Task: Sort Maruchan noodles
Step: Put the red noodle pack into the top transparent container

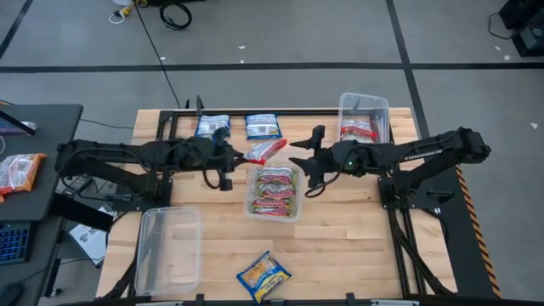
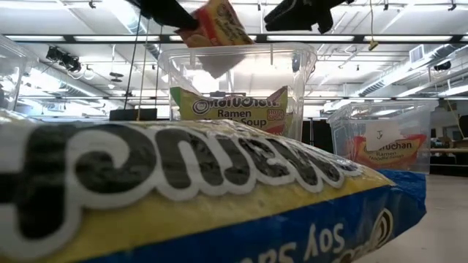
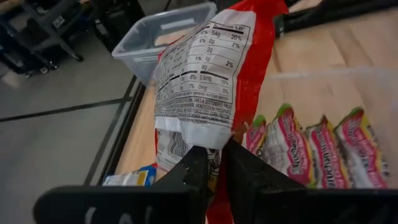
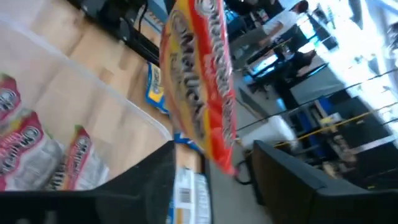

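My left gripper (image 1: 228, 161) is shut on a red-and-white Maruchan packet (image 1: 266, 151), held in the air just beyond the far rim of the middle clear tub (image 1: 274, 212). That tub holds several silvery green-pink packets (image 3: 311, 149). My right gripper (image 1: 308, 161) is open and faces the packet's free end (image 4: 224, 155) from the right; its fingers stand on either side of that end, apart from it as far as I can see. Two blue packets (image 1: 212, 126) (image 1: 263, 126) lie flat at the far edge. A yellow-and-blue packet (image 1: 263, 276) lies at the near edge. My left gripper (image 3: 214, 152) pinches the red-and-white packet between its two fingers at the end nearest the wrist (image 3: 186, 134), its back facing my left wrist camera. The fingers come roughly level from the table's left. The packet (image 2: 219, 25) is lifted clear and sticks out tilted beyond the fingers.
A clear tub (image 1: 364, 100) at the far right corner holds red-and-white packets (image 1: 358, 130). Another clear tub (image 1: 168, 249) stands at the near left. The yellow-and-blue packet (image 2: 183, 197) fills the foreground of the low view. Bare wood lies at the near right.
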Robot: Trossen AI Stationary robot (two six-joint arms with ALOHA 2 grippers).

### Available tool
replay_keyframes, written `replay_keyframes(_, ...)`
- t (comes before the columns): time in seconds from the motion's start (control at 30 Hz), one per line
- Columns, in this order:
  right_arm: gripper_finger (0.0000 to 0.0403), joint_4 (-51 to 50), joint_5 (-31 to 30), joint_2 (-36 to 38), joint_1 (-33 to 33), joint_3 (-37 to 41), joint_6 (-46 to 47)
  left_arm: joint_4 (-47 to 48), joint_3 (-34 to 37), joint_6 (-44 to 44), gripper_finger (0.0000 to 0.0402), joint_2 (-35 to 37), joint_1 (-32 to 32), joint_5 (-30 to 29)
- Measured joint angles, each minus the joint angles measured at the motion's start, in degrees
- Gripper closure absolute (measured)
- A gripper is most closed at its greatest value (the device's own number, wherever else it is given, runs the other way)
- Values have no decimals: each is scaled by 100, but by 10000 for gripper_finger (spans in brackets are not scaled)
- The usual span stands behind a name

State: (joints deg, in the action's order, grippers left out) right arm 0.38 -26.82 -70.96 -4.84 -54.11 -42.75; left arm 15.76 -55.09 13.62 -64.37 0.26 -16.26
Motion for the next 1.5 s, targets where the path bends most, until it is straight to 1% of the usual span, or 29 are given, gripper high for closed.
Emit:
replay_keyframes(0.07,149,237,45,-28,-57,0,-145,-19,2,102,358,-145,-18,-12)
replay_keyframes(0.17,115,318,471,-28,-70,0,-139,-223,4,331,359,-334,-14,-67)
replay_keyframes(0.23,100,297,820,-28,-53,0,-98,-355,4,493,359,-442,-14,-133)
replay_keyframes(0.3,91,209,996,-30,-29,0,-96,-599,2,664,359,-526,-16,-173)
replay_keyframes(0.33,89,198,1032,-30,-27,0,-96,-618,12,764,359,-539,-16,-181)
replay_keyframes(0.4,89,147,1028,-30,2,0,-96,-1007,-1,962,359,-615,-34,-193)
replay_keyframes(0.53,95,14,1011,-30,95,0,-96,-1244,0,1247,359,-636,-63,-122)
replay_keyframes(0.77,103,41,928,-39,322,0,-93,-1316,2,1323,359,-706,-92,117)
replay_keyframes(0.87,103,-12,917,-39,426,0,-93,-1421,2,1428,359,-733,-112,123)
replay_keyframes(1.0,106,-166,1247,-41,541,0,-37,-1897,2,1630,359,-805,-157,140)
replay_keyframes(1.13,124,-155,1317,-41,558,0,61,-2183,-2,1708,359,-914,-175,337)
replay_keyframes(1.23,150,-153,1267,-41,560,0,62,-2194,-2,1679,359,-981,-174,332)
replay_keyframes(1.5,262,-176,1316,-43,559,0,238,-2535,-2,1558,359,-1026,-171,309)
